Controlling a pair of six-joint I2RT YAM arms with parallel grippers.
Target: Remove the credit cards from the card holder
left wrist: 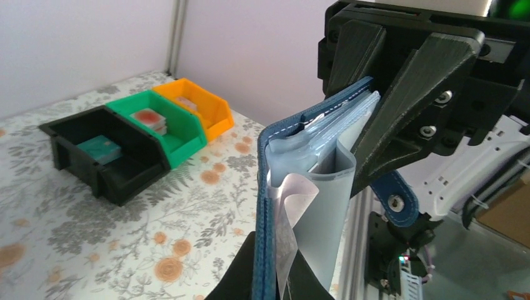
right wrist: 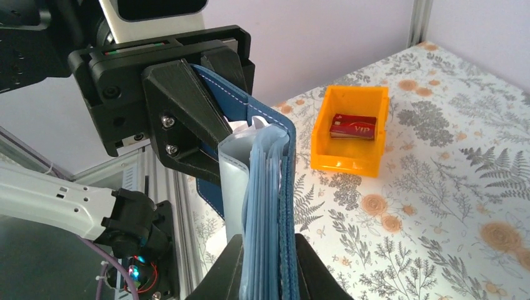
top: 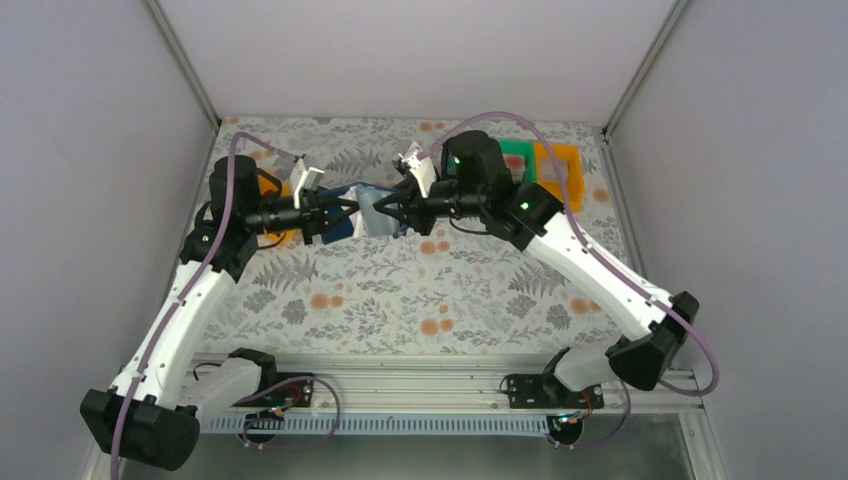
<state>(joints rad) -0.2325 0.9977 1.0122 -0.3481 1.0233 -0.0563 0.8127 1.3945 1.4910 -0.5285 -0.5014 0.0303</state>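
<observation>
Navy card holder (left wrist: 267, 187) seems light and floppy; left claw (left wrist: 275, 275) and right claw (right wrist: 265, 262) clamp its opposite ends.

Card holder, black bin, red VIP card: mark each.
card holder (left wrist: 264, 219), left wrist view, navy stitched edge
black bin (left wrist: 134, 175), left wrist view, front wall
red VIP card (right wrist: 354, 127), right wrist view, card face

Matt stitched card holder (right wrist: 232, 103), glossy plastic bin (right wrist: 347, 161)
</observation>
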